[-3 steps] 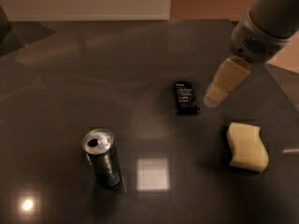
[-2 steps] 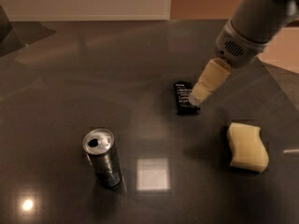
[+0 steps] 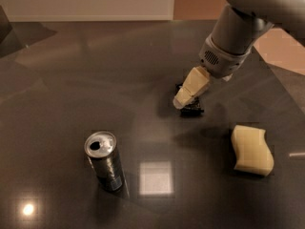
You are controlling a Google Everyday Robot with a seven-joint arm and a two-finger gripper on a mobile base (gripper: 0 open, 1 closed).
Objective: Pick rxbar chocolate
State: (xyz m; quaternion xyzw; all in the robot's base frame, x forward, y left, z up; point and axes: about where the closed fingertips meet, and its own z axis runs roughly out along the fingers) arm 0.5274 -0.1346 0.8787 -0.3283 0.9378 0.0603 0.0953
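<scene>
The rxbar chocolate (image 3: pixel 193 110) is a small black bar lying flat on the dark table (image 3: pixel 86 80), right of centre. Most of it is hidden under my gripper; only its near end and a sliver of its far edge show. My gripper (image 3: pixel 183 100) is cream-coloured, reaches down from the upper right on a grey arm, and sits directly over the bar, at or just above its left side.
A silver drink can (image 3: pixel 105 161) stands upright at the front left. A pale yellow wavy sponge (image 3: pixel 251 150) lies at the front right, close to the bar. The table's right edge runs diagonally behind the arm.
My gripper has moved left and down from beside the bar's right side to over it, now covering most of the bar. The can and sponge have not moved.
</scene>
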